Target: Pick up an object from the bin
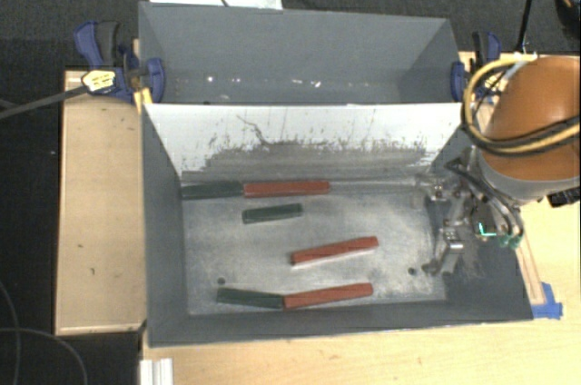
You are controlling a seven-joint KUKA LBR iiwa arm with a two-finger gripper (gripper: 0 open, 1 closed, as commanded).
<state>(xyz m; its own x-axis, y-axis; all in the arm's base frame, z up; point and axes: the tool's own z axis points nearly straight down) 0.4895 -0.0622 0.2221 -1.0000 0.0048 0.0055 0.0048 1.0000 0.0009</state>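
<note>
Orange cover [531, 115] on my wrist is the closest thing to the lens, up over the bin's [300, 38] right edge, with cables [474, 102] looped round it. Below that my gripper [445, 258] hangs low over bare floor, right by the bin's right wall and a bit nearer the front edge than the back. Honestly can't tell if the jaws are apart or together, there's too much metal bunched up down there.

Going outward from me:

- The middle red bar [333, 251] is the closest piece. It's flat on the floor mid-bin, tilted a bit so its right end sits further back. Near me, not touching.
- The front red bar [327, 294] runs along the front edge. The front green bar [250, 299] meets its left end and heads off toward the front left corner.
- The short green bar [272, 212] sits on its own, back and left of the middle one, roughly parallel to the back edge.
- Farthest off, at the foot of the back wall, the back red bar [286, 188] lies end to end with the back green bar [211, 190]. The green one is on the side toward the left wall.
</note>
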